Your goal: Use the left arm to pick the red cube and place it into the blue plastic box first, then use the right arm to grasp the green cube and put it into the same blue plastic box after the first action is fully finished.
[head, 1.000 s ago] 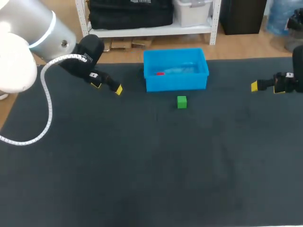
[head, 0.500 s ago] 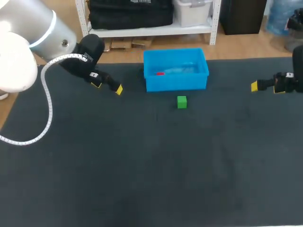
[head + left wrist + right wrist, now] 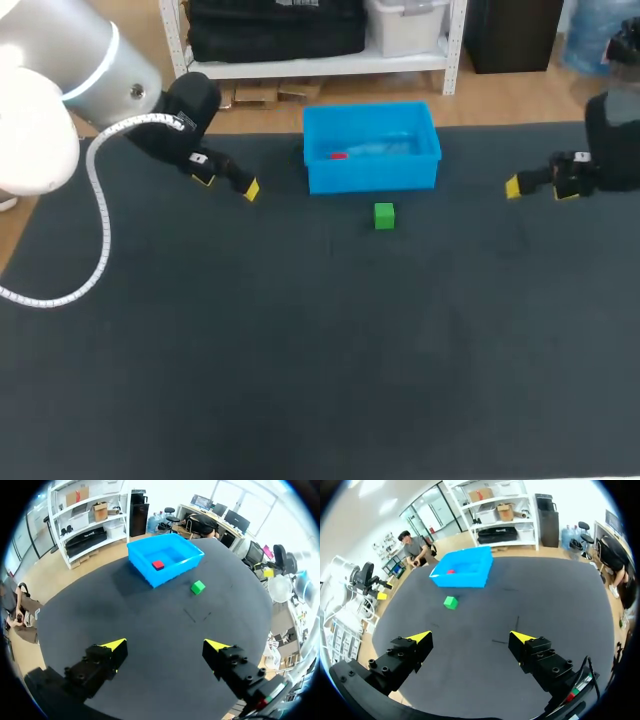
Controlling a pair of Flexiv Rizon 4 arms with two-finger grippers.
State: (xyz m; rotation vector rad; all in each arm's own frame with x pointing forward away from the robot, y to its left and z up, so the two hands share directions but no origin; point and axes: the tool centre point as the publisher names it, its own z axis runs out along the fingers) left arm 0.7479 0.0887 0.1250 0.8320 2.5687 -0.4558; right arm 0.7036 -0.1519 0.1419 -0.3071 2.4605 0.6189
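I see the red cube [image 3: 338, 155] inside the blue box [image 3: 372, 178], with the green cube [image 3: 384, 215] just before it. The left gripper [image 3: 227, 184] and right gripper [image 3: 538, 188] flank the box, both gaping and empty.

No text, label or number can be read on the box [image 3: 370, 178], red cube [image 3: 338, 155], green cube [image 3: 384, 215], tabletop [image 3: 300, 350], left end effector [image 3: 227, 185] or right end effector [image 3: 540, 188].

Green cube [image 3: 451, 602] beside blue box [image 3: 457, 582], ahead of gaping gripper [image 3: 470, 636]
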